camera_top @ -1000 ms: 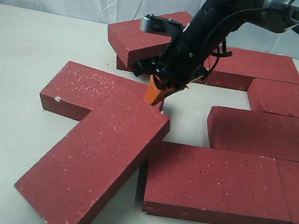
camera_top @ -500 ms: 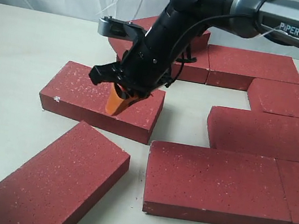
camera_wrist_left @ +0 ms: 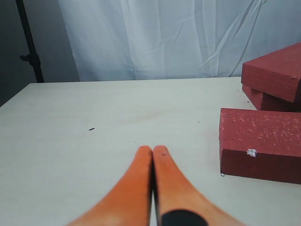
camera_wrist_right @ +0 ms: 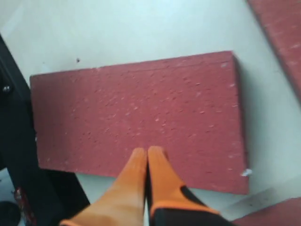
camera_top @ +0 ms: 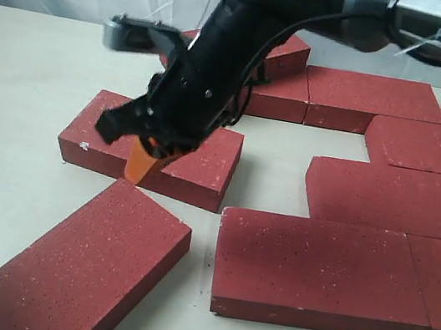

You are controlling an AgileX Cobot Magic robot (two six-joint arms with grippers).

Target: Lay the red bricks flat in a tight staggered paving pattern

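Several red bricks lie flat on the pale table. My right gripper (camera_top: 138, 170) has reached across to the left, its orange fingers shut and empty, tips well above the bricks. At the front left, one brick lies diagonally; it fills the right wrist view (camera_wrist_right: 141, 103) under that gripper (camera_wrist_right: 148, 151). To the right, bricks (camera_top: 313, 269) (camera_top: 393, 198) lie in rows. My left gripper (camera_wrist_left: 153, 149) is shut and empty above bare table, with a white-chipped brick (camera_wrist_left: 263, 146) off to one side.
At the back, a tilted brick (camera_top: 290, 54) rests on other bricks (camera_top: 375, 102); the same stack (camera_wrist_left: 275, 75) shows in the left wrist view. White curtain hangs behind the table. A dark stand (camera_wrist_left: 28, 47) rises past the table's far corner.
The diagonal brick has slid off the brick it leaned on and now lies flat at the front left. My right gripper has swept left and toward the front, staying shut.
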